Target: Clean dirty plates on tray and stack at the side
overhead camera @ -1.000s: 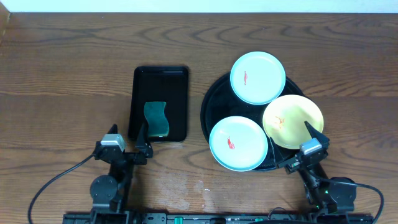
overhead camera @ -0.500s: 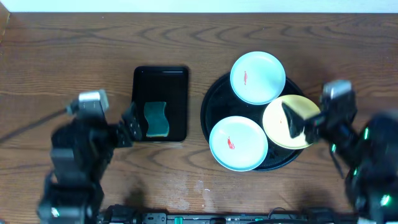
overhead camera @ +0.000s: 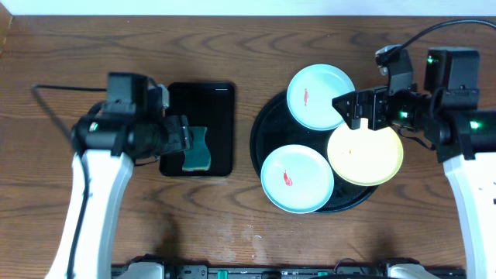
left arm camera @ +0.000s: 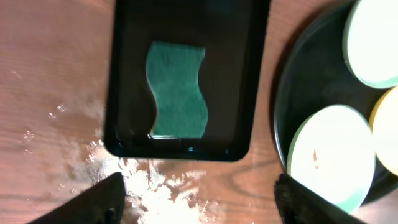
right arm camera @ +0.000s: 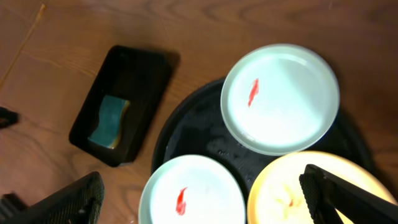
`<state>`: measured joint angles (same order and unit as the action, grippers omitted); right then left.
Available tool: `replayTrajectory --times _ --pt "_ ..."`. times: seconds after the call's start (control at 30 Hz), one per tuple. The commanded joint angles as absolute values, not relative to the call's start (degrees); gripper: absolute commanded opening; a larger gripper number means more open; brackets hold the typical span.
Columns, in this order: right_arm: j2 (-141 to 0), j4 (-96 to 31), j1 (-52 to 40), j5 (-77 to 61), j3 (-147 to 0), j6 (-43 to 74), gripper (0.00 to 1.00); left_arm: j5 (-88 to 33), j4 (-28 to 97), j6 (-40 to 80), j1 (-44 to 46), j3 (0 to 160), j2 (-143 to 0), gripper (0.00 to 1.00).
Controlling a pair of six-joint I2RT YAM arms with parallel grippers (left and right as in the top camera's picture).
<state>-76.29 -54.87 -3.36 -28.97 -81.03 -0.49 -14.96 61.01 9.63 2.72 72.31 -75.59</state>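
Three plates lie on the round black tray [overhead camera: 263, 132]: a mint plate [overhead camera: 321, 96] with a red smear at the back, a second mint plate [overhead camera: 297, 178] with a red smear at the front, and a yellow plate [overhead camera: 368, 155] with an orange smear on the right. My right gripper [overhead camera: 353, 108] hangs open above the tray, between the back mint plate and the yellow one. In the right wrist view its fingers span the front mint plate [right arm camera: 193, 193] and the yellow plate [right arm camera: 292, 193]. My left gripper [overhead camera: 180, 136] hangs open and empty over the rectangular tray.
A green sponge [overhead camera: 198, 149] lies in the rectangular black tray [overhead camera: 209, 97], left of the round tray. In the left wrist view the sponge [left arm camera: 177, 90] sits ahead of the open fingers. White glare shines on the wood near that tray's front edge.
Both arms have lifted from the table's front edge and moved toward the back. The left now sits over the rectangular tray, the right over the round tray. The plates and sponge have not moved.
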Motion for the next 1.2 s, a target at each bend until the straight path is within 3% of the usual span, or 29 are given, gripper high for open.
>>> replayTrajectory --times 0.0,0.17,0.33,0.5,0.63,0.67,0.93,1.03,1.17 --pt "-76.9 -55.72 -3.64 -31.35 -81.91 2.87 0.99 -17.19 61.43 10.15 3.14 71.4 -82.83 0.75" --pt "-77.06 -56.66 -3.64 -31.57 -81.84 2.87 0.96 -13.89 56.62 11.07 5.67 69.06 -92.82 0.72" --pt "-77.06 -56.71 -3.64 -31.57 -81.8 2.96 0.95 -8.03 50.22 14.79 7.66 68.47 -101.75 0.52" --pt "-77.06 -56.82 -3.64 -31.55 -81.8 2.96 0.93 -7.77 46.94 17.52 7.86 68.47 -108.33 0.42" --pt "-77.06 -56.77 -3.64 -31.55 -81.8 2.96 0.92 -8.38 45.01 18.57 7.86 68.47 -111.59 0.19" --pt "-77.06 -56.75 -3.64 -31.55 -81.8 2.96 0.92 -8.47 44.51 18.55 7.86 68.47 -111.9 0.08" --pt "-77.06 -56.69 -3.64 -31.55 -81.8 3.01 0.89 -8.51 46.41 16.36 7.86 72.88 -106.61 0.08" --pt "-77.06 -56.77 -3.64 -31.55 -81.8 3.01 0.89 -8.47 46.57 16.36 7.86 72.95 -102.63 0.4" --pt "-77.06 -56.84 -3.64 -31.55 -81.8 2.98 0.89 -8.47 49.89 16.38 7.86 72.93 -99.98 0.51"
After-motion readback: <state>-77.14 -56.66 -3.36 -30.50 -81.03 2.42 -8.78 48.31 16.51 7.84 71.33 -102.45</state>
